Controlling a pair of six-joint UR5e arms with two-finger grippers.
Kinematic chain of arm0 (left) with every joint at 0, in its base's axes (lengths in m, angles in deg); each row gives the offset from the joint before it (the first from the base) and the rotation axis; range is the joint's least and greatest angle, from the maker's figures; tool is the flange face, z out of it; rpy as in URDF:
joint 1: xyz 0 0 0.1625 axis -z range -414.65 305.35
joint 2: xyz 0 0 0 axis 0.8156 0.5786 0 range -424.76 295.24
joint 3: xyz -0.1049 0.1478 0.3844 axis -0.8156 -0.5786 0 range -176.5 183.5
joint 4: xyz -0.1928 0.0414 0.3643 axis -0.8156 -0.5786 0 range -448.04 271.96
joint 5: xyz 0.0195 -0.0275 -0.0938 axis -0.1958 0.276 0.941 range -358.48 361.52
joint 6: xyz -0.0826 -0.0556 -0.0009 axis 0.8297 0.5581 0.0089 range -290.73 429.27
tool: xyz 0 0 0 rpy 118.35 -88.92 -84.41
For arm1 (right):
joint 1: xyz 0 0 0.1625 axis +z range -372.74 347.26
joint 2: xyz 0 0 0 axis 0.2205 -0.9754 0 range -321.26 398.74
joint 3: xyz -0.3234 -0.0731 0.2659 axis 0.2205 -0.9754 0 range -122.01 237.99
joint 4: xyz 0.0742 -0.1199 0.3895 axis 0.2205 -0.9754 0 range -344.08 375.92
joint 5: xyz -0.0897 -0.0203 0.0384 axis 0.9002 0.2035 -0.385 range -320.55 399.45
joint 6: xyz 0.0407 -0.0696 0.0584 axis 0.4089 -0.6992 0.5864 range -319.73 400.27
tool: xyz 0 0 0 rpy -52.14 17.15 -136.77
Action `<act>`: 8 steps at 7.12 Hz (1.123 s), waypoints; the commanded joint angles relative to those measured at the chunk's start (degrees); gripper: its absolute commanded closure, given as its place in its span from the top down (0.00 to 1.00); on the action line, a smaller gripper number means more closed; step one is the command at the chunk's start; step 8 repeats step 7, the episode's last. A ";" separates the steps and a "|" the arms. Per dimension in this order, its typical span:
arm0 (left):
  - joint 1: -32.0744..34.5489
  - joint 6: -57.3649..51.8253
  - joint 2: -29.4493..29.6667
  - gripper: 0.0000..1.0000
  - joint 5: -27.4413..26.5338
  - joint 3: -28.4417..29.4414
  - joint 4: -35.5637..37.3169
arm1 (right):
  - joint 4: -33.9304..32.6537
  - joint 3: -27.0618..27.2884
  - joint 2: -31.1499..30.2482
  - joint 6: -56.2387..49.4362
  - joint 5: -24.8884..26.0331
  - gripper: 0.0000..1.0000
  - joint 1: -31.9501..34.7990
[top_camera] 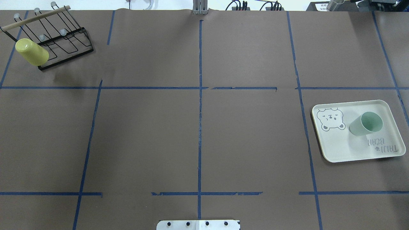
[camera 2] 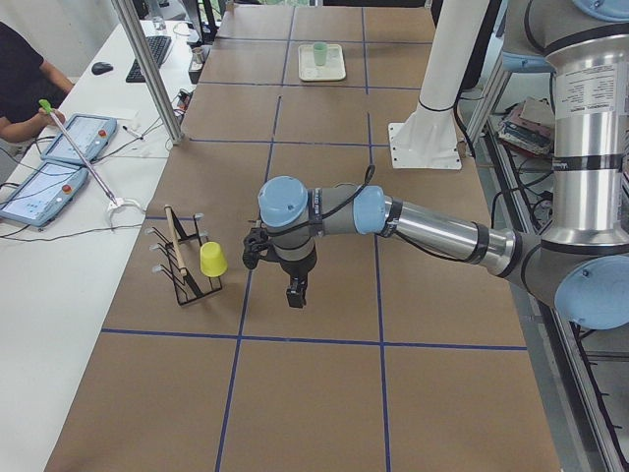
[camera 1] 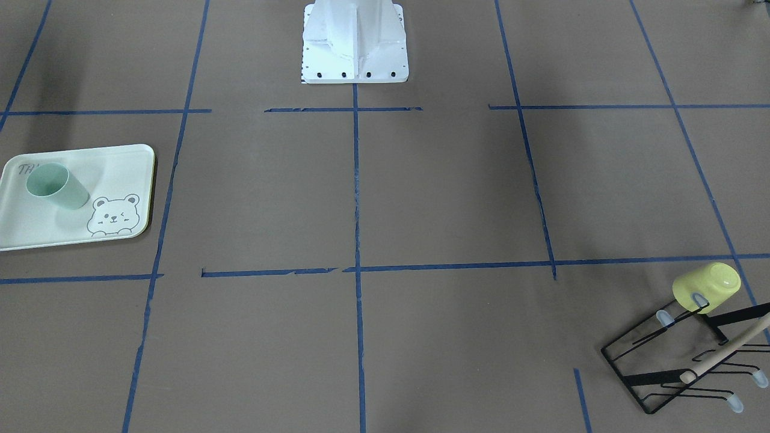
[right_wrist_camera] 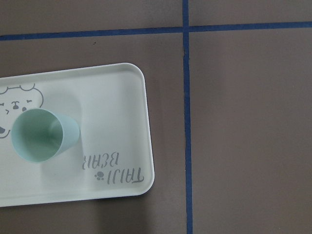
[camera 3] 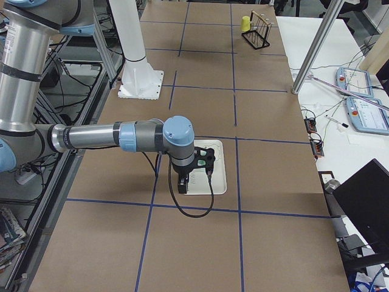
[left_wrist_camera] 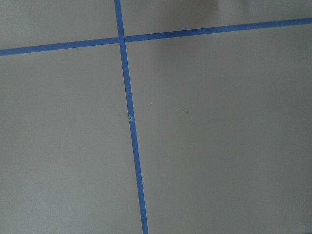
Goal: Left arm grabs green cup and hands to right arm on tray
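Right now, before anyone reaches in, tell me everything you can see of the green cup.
The green cup is a small, pale mint tumbler, smooth and plain. It looks like plastic, has no handle and tapers slightly toward its base. It stands upright, mouth up, and looks empty. It sits on the tray, between the bear drawing and the lettering, on the robot's right side. Only the tray touches it.

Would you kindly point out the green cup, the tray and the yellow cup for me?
green cup (top_camera: 355,127), overhead view, outer side wall
tray (top_camera: 345,147), overhead view, bare floor
yellow cup (top_camera: 36,56), overhead view, side wall
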 commanded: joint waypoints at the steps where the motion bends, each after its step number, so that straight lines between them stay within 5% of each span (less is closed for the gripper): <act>1: 0.25 -0.23 -0.18 1.00 0.08 0.13 0.07 | 0.03 -0.11 0.01 0.02 0.07 1.00 -0.13; 8: 0.25 0.12 0.34 1.00 -0.01 4.60 -0.81 | 0.03 -0.02 0.01 -0.07 0.07 1.00 -0.13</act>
